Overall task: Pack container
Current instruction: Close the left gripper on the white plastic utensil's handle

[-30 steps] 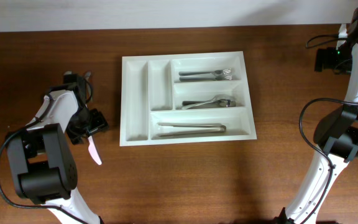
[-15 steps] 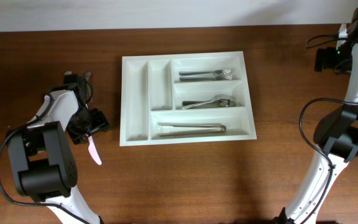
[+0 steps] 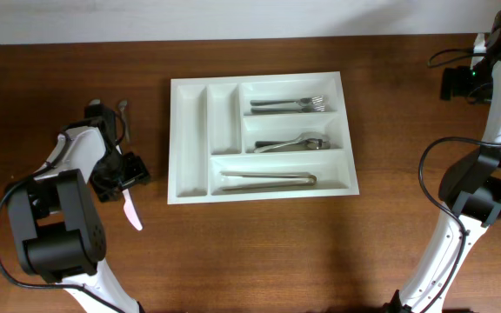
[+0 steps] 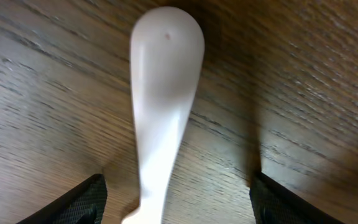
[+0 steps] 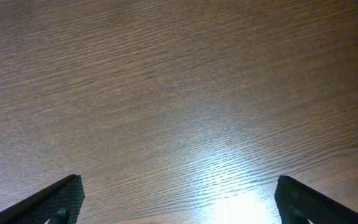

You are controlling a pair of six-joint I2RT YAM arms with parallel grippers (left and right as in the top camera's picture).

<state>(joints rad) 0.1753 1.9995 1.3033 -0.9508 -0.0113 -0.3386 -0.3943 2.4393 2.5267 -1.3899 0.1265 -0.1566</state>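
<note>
The container (image 3: 191,139) is a white tray in the middle of the table, with forks (image 3: 287,104), spoons (image 3: 292,143) and tongs (image 3: 268,180) in its three long compartments. Its two narrow compartments are empty. A white plastic knife (image 3: 132,212) lies on the wood to the tray's left. My left gripper (image 3: 125,185) stands open over the knife's handle end. In the left wrist view the knife (image 4: 165,93) lies between the spread fingers (image 4: 79,202), touching neither. My right gripper (image 3: 456,83) is open at the far right, over bare wood (image 5: 179,93).
A small metal utensil (image 3: 122,108) lies on the table just behind the left arm. The table's far edge meets a white wall along the top of the overhead view. Cables hang around the right arm (image 3: 481,174).
The left arm has come down slightly, showing more of the small metal utensil behind it. The white knife, the tray and the right arm have not moved.
</note>
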